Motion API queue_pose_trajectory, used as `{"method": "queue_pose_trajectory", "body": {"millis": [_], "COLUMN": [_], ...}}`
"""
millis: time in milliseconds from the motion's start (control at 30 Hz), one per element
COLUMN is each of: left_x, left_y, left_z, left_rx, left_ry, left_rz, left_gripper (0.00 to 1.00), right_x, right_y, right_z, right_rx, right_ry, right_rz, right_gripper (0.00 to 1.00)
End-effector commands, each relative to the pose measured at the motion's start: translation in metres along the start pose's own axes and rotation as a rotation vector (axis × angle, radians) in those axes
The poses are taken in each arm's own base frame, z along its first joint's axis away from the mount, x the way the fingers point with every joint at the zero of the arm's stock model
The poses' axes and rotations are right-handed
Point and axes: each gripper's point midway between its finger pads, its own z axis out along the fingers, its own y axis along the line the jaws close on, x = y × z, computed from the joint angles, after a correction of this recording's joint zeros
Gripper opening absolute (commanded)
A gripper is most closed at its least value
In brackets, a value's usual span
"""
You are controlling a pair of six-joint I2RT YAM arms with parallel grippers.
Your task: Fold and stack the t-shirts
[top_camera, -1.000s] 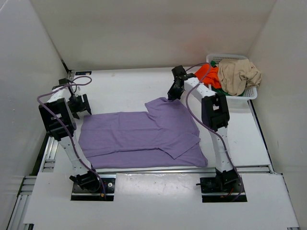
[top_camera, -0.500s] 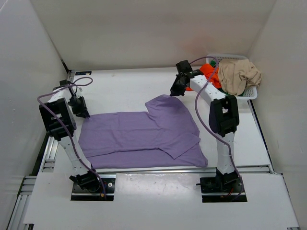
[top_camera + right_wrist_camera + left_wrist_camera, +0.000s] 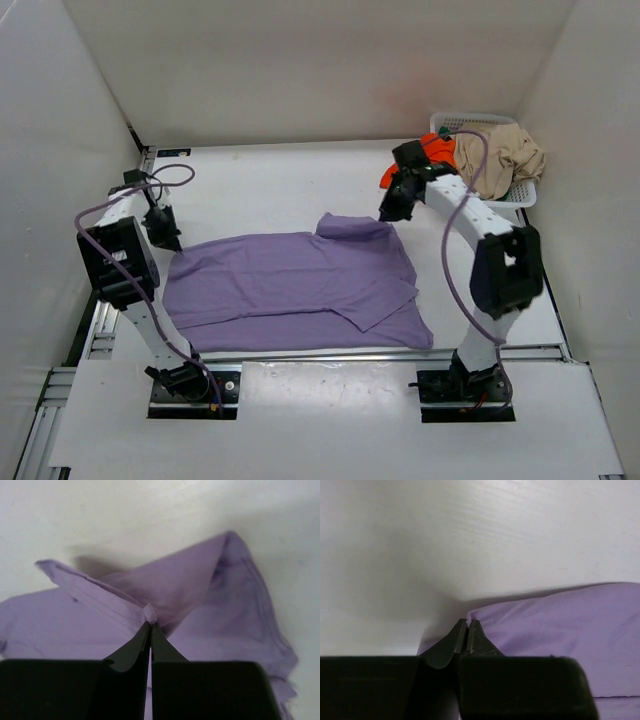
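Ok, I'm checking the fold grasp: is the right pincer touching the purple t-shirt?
Touching. The right wrist view shows the right pincer shut on a small pinched nub of the purple t-shirt, with the cloth tenting up to its tips.

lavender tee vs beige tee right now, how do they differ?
The lavender purple cloth t-shirt lies spread mostly flat on the white table; the beige tan cloth t-shirt sits crumpled atop the white plastic mesh basket. The lavender one is pinched at its far corners by the left gripper and right gripper, the right raising a peak; the beige one is untouched. Both are plain soft cloth.
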Motion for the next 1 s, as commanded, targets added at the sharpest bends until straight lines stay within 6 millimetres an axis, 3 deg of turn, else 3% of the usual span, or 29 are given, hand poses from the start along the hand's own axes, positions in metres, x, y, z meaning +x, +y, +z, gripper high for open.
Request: {"method": "queue_pose_trajectory", "body": {"millis": [0, 33, 67, 133, 200, 367, 467, 733, 967], "left_x": [-0.024, -0.023, -0.015, -0.008, 0.009, 0.031, 0.037, 0.048, 0.081], "left_y": [0.004, 0.005, -0.001, -0.003, -0.009, 0.003, 0.008, 0.022, 0.021], "left_z": [-0.05, -0.06, -0.059, -0.068, -0.063, -0.066, -0.068, -0.078, -0.061], "left_rx": [-0.088, -0.105, -0.117, -0.161, -0.172, -0.252, -0.281, -0.347, -0.337], "left_ry": [-0.174, -0.198, -0.189, -0.206, -0.179, -0.171, -0.17, -0.187, -0.111], "left_rz": [0.035, 0.036, 0.059, 0.082, 0.111, 0.117, 0.115, 0.1, 0.125], "left_gripper": [0.1, 0.1, 0.1, 0.1, 0.1, 0.1, 0.1, 0.1, 0.1], "right_x": [0.004, 0.009, 0.027, 0.038, 0.058, 0.085, 0.094, 0.095, 0.125], "right_y": [-0.017, -0.025, -0.04, -0.047, -0.062, -0.087, -0.093, -0.106, -0.112], "right_z": [-0.047, -0.051, -0.046, -0.061, -0.066, -0.071, -0.077, -0.087, -0.066], "right_rx": [-0.027, -0.021, 0.006, -0.012, -0.006, 0.011, -0.003, -0.011, -0.043], "right_ry": [-0.074, -0.074, -0.039, -0.062, -0.054, -0.057, -0.074, -0.115, -0.021], "right_rz": [-0.015, -0.007, -0.004, -0.006, -0.005, 0.025, 0.024, 0.053, 0.083], "right_gripper": [0.0, 0.0, 0.0, 0.0, 0.0, 0.0, 0.0, 0.0, 0.0]}}
